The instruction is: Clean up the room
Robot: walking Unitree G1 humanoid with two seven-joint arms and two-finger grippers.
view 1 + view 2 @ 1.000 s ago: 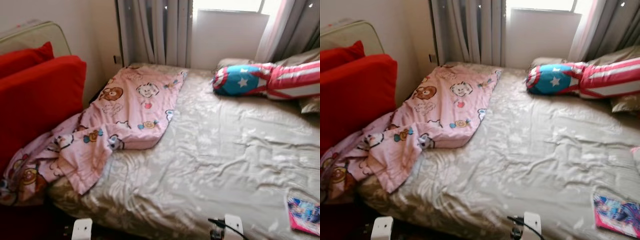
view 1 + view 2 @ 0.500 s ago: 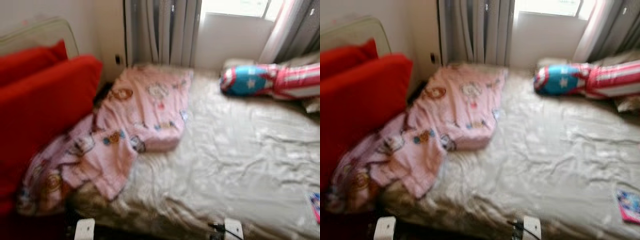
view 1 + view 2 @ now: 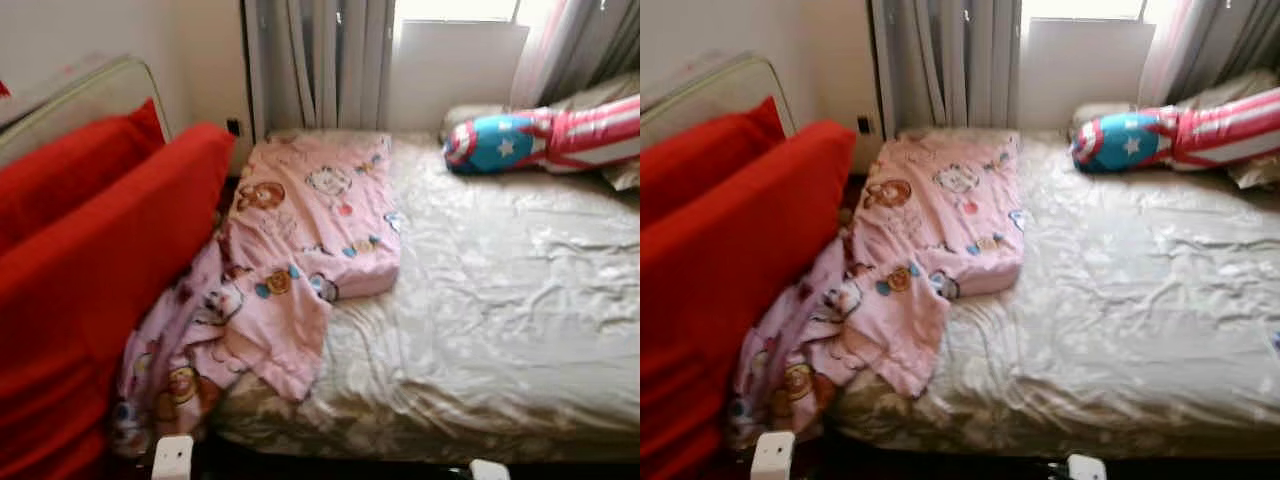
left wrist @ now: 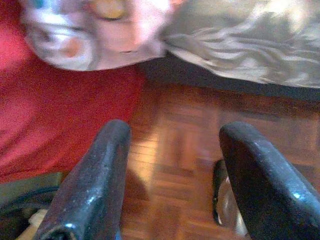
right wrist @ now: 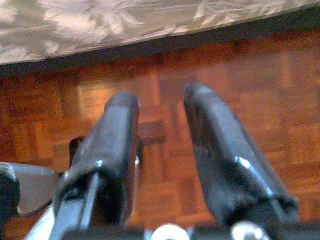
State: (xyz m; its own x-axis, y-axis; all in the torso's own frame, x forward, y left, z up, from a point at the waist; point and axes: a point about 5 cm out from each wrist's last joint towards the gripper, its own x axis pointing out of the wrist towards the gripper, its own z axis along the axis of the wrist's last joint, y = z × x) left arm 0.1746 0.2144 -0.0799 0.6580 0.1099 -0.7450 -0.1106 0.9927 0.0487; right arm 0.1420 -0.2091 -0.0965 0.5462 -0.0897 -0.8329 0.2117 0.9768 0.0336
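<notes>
Pink cartoon-print blanket (image 3: 300, 250) at 10 o'clock on beige-sheeted bed (image 3: 500, 300); left gripper (image 4: 170, 175), right gripper (image 5: 162, 150) fingers apart, empty, over parquet floor (image 5: 240, 70).

The red cushions (image 3: 90, 270) run off the picture's left and bottom edges; the striped pillow (image 3: 560, 135) is cut by the right edge, and the pillow behind it (image 3: 625, 175) shows only a corner; the blanket's (image 3: 290, 260) lower end hangs in sight between bed (image 3: 500, 300) and cushions; in the left wrist view the blanket (image 4: 95, 30) is a blur, its prints unreadable; a dark object (image 4: 225, 200) on the floor (image 4: 175, 150) is too blurred to name.
</notes>
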